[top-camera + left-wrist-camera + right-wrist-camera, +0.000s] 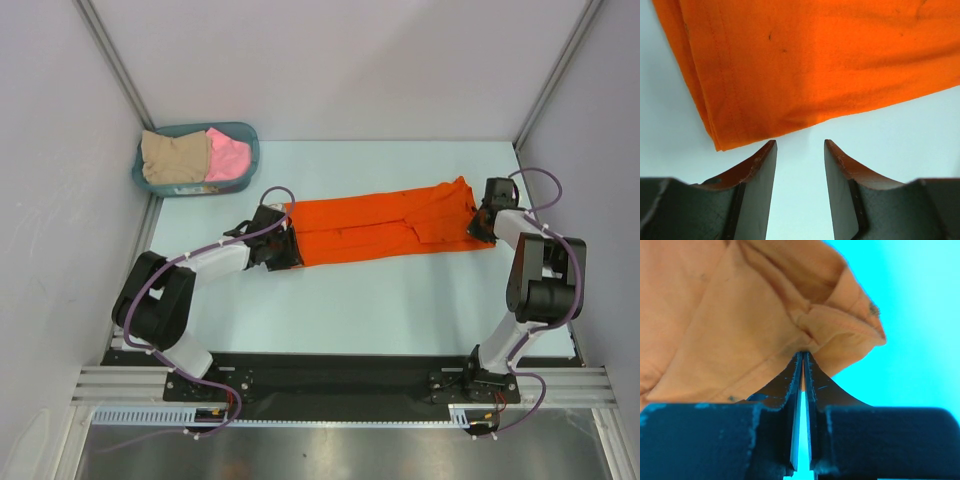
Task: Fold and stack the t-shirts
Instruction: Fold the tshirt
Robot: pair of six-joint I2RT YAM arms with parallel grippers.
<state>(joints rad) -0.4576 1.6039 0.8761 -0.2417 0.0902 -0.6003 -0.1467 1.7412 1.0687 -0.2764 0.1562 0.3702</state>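
Pale blue-green table (pixel 400 300) filled the floor of a booth with plain grey walls (pixel 330 60) and metal rails at the corners. At the far left corner sat a teal basket (pixel 252 142) holding a crumpled beige shirt (pixel 175 158) with a pink shirt (pixel 228 155) just beside it. An orange shirt (pixel 380 228), folded into a long strip, lay across the middle of the table.

At its left end the left fingers (pixel 757 170) stood moderately apart and empty, their tips just short of the hem. At its right end the right fingers (pixel 785 385) were pinched almost together on a fold of the orange cloth.

From above, each wrist covered its end of the strip. The neck opening could not be made out.
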